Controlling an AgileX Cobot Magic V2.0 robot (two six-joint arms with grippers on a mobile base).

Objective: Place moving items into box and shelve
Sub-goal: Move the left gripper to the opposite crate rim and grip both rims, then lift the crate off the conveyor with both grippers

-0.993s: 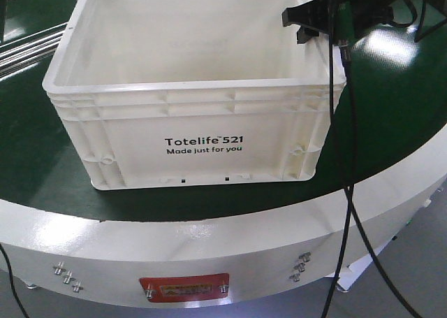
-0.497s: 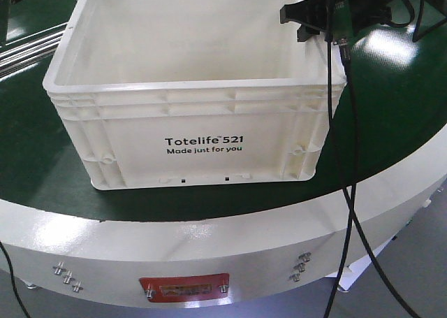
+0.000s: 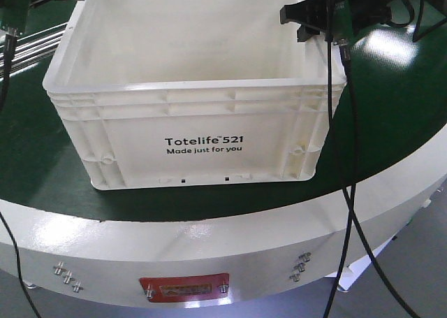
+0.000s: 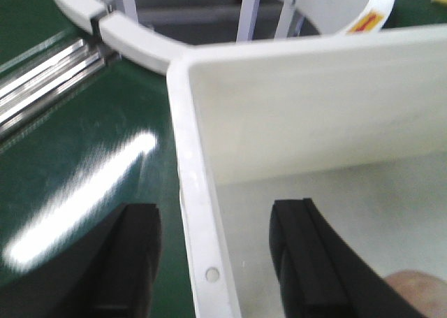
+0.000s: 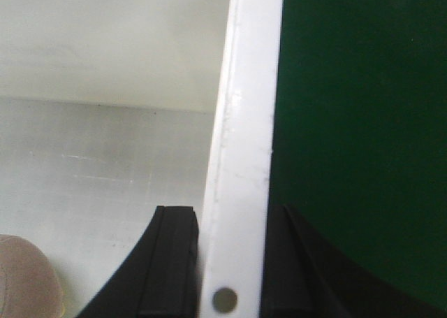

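While the box (image 3: 195,115) sits centre in front view, right gripper (image 3: 293,24) hangs at 1 o'clock | left wrist: left gripper (image 4: 216,217) spread astride rim, bun toy (image 4: 415,293) inside at 5 o'clock | right wrist: pinching rim; lopsided lift may tip box.

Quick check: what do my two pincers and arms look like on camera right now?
The left pincer and right pincer both have matte black fingers with grooved pads. The right arm is black, trailing black cables. At the left, a green circuit board shows with black gripper parts and a black cable.
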